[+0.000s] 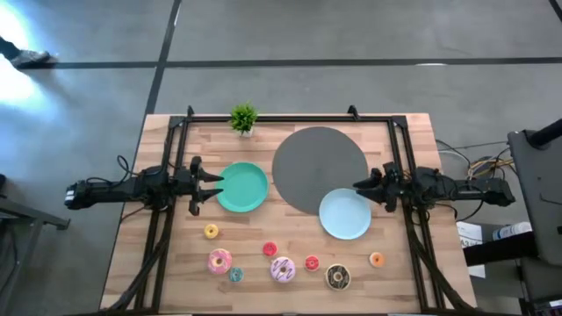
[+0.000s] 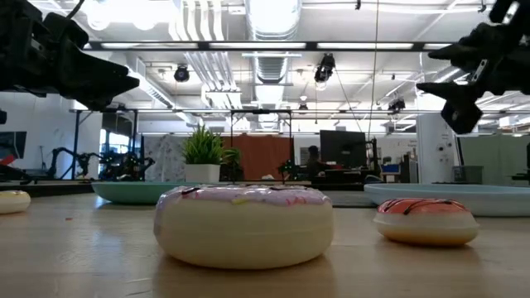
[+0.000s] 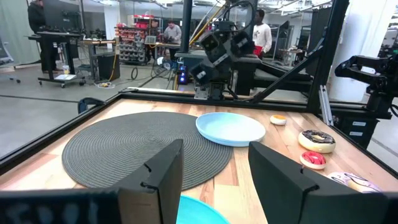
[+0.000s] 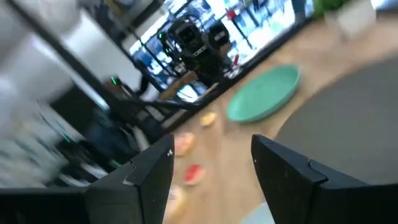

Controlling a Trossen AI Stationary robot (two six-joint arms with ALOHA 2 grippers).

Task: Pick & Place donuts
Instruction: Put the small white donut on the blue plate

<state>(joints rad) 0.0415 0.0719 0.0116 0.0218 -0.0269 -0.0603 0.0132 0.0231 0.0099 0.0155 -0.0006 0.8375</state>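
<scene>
Donuts sit in a loose row along the near edge of the wooden table (image 1: 167, 263), none held. High view: yellow mini donut (image 1: 211, 231), pink donut (image 1: 219, 261), teal mini donut (image 1: 235, 275), a red mini donut (image 1: 270, 249), pink-white sprinkled donut (image 1: 283, 269), second red mini donut (image 1: 312, 262), dark chocolate donut (image 1: 338, 277), orange mini donut (image 1: 377, 259). Green plate (image 1: 241, 187) lies left of the round grey mat (image 1: 307, 162); light-blue plate (image 1: 344, 213) overlaps the mat's near right edge. Small potted plant (image 1: 243, 118) stands at the far edge. Left claw (image 1: 213, 187) is at the green plate's left rim, fingers spread, nothing between them. Right claw (image 1: 362, 187) is above the blue plate's far right rim, fingers spread, empty. Both are well apart from the donuts.

Low view: sprinkled donut (image 2: 244, 225) is closest, flat on the table; a red mini donut (image 2: 426, 221) to its right, another donut edge (image 2: 12, 201) at far left. Green plate (image 2: 137, 191) and blue plate (image 2: 451, 199) behind, plant (image 2: 203, 153) between them. Both arms hang above the table in the top corners, off the surface.

Left wrist view: own claw (image 3: 214, 177) spread, empty, green plate rim (image 3: 202, 211) just under it. Ahead: mat (image 3: 137, 146), blue plate (image 3: 230, 128), orange mini donut (image 3: 278, 120), chocolate donut (image 3: 317, 140), red mini donut (image 3: 313, 160), sprinkled donut (image 3: 351, 182). People stand in the room beyond.

Right wrist view: own claw (image 4: 211, 171) spread, empty. Green plate (image 4: 264, 93) and mat (image 4: 348, 118) visible, several donuts blurred on the table.
</scene>
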